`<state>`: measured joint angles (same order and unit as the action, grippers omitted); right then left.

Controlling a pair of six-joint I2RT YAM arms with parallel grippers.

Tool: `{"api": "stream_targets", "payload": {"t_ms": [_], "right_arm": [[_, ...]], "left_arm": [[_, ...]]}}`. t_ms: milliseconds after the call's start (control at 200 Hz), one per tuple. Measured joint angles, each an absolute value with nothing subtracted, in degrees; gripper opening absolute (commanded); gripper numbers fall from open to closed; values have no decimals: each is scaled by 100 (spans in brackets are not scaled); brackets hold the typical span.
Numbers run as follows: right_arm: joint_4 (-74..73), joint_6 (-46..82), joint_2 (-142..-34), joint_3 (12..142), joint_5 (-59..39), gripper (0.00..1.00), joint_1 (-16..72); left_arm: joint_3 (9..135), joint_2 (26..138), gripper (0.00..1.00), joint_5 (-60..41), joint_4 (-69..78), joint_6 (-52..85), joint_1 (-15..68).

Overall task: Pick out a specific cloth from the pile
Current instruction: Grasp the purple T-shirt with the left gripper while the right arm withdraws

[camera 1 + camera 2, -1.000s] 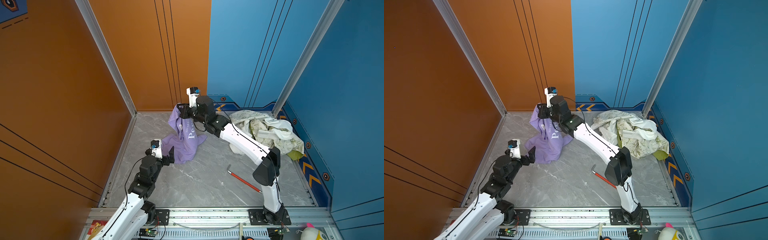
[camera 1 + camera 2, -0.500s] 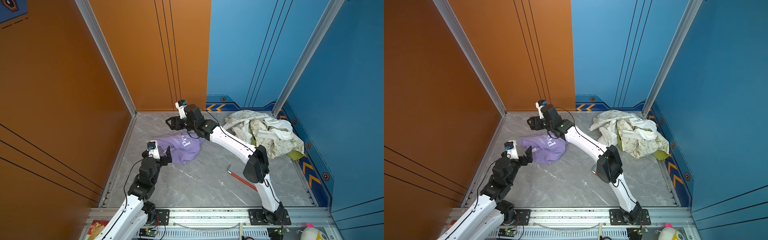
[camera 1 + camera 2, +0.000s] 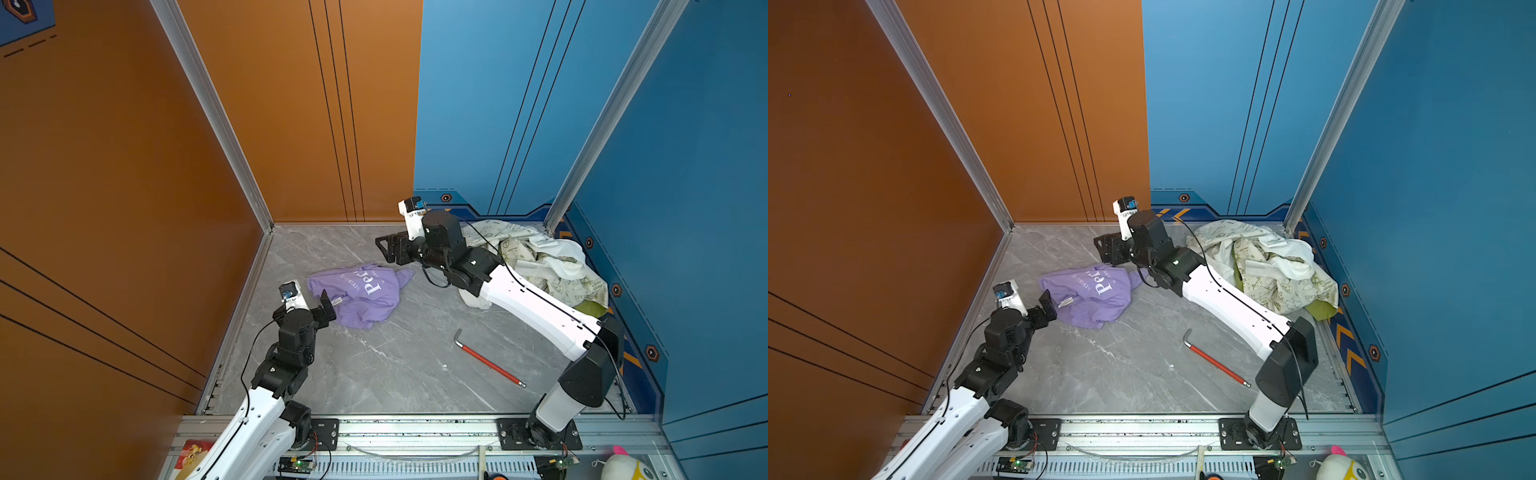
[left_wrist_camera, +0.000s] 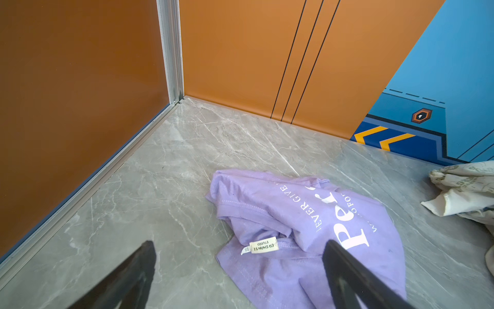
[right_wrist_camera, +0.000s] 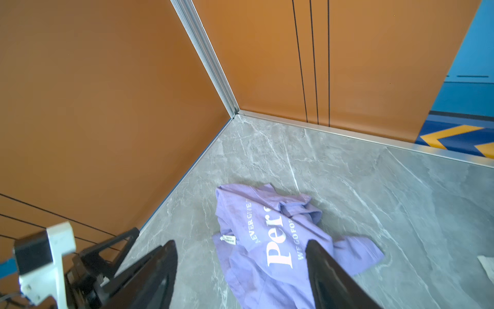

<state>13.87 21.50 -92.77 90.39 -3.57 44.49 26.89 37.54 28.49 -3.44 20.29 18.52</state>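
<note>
Dropped: the cloth (image 3: 361, 295) now lies crumpled on the desk (image 3: 395, 365), right end effector (image 3: 381, 249) sprung apart and pulled back, left end effector (image 4: 238, 243) spread wide alongside.

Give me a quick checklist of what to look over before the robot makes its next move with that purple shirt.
1. The purple shirt is free of the pile: ok, it lies alone on the grey floor.
2. The right gripper is empty: ok, jaws open, by the shirt's far edge.
3. The left gripper is empty: ok, jaws open, near the shirt's white tag.
4. The left gripper is touching the shirt: no.
5. The red-handled tool is clear of the shirt: ok, it lies apart.
</note>
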Motion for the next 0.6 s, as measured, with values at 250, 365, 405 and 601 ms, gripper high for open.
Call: {"api": "stream_targets", "payload": {"t_ms": [250,365,405,601], "right_arm": [[1133,2003,-7522,6827,75,79,4340],[1074,1975,-6632,6062,263,86,4261],[1061,1988,-6287,5789,353,88,4235],[1048,2095,-4683,4517,784,91,4154]], "left_arm": [[3271,4831,98,1538,-1028,3232,972],[3398,5677,98,631,-1100,3811,648],[3435,5948,98,311,-1090,4021,580],[3557,6936,98,-886,-541,4923,523]]}}
